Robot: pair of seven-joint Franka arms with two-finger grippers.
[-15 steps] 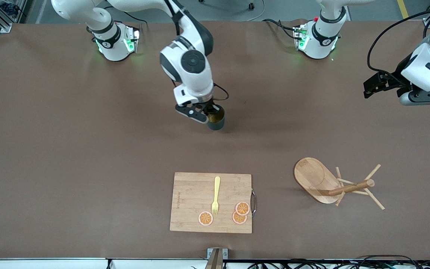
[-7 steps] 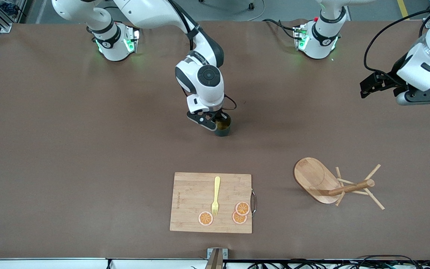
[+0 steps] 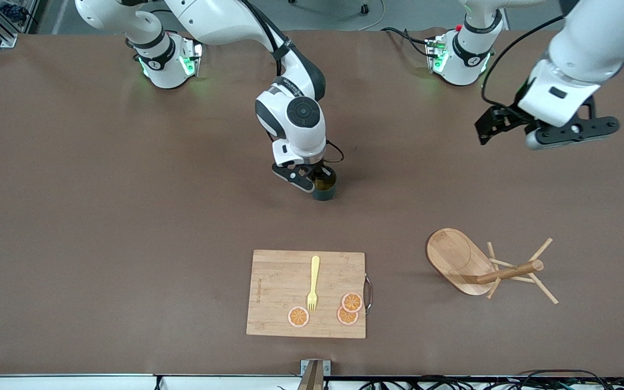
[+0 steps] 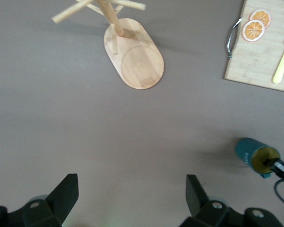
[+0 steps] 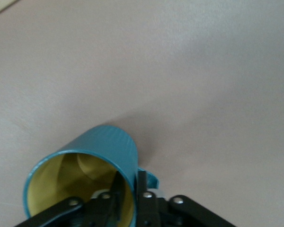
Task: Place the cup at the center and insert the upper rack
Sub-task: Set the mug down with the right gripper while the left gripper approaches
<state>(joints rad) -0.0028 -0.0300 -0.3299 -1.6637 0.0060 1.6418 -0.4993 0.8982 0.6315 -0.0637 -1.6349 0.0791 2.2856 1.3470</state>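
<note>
Step in hand: you are setting the cup (image 3: 324, 187) down near the middle of the table (image 3: 101, 216), farther from the front camera than the board (image 3: 279, 295).
Right gripper (image 3: 314, 176): its fingers pinch the cup's wall, one inside the yellow hollow and one outside by the handle; the right wrist view shows them still close on the rim, so I judge the grip is not yet let go.
Doing it well: check that the cup's bottom sits flat on the table, then spread the fingers just enough to clear the wall and lift straight up, so the inner finger does not drag the rim and tip the cup.
Cup, heading: it stands upright or nearly so, mouth up, long axis vertical; the handle sits at the gripper's side.
Left gripper (image 4: 132, 203): its fingers stand wide apart and hold nothing; it hangs over bare table toward the left arm's end, farther from the front camera than the rack (image 3: 485, 265).
Rack, heading: it stands upright beside the board, toward the left arm's end; its post rises from the base, which rests flat on the table, pegs splayed away.
Next call: you need to take the cup and hang it on an upper peg.
</note>
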